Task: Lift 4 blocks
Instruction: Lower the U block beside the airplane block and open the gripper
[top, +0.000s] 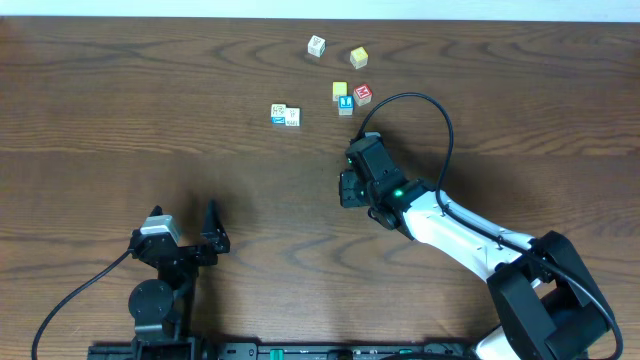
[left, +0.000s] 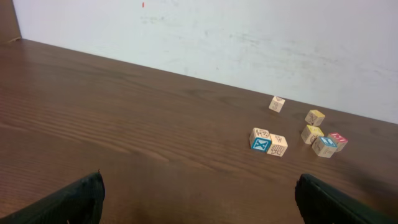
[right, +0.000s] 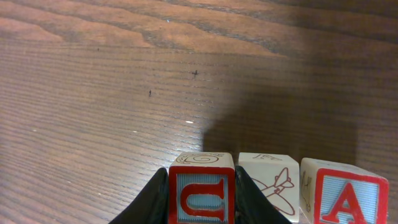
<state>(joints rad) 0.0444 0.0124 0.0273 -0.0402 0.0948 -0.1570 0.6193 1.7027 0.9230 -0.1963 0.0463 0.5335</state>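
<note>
Wrist cam alone shows R fingers (right: 152, 199) opening at red-framed block (right: 202, 198); L fingers (left: 68, 202) apart.

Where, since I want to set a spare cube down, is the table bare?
Bare: the whole left half of the table, from the left gripper up to the far edge, left of the paired white cubes; also the strip between both grippers. Crowded: the loose cubes at far centre, and around the right gripper, opening at a red-framed block.
</note>
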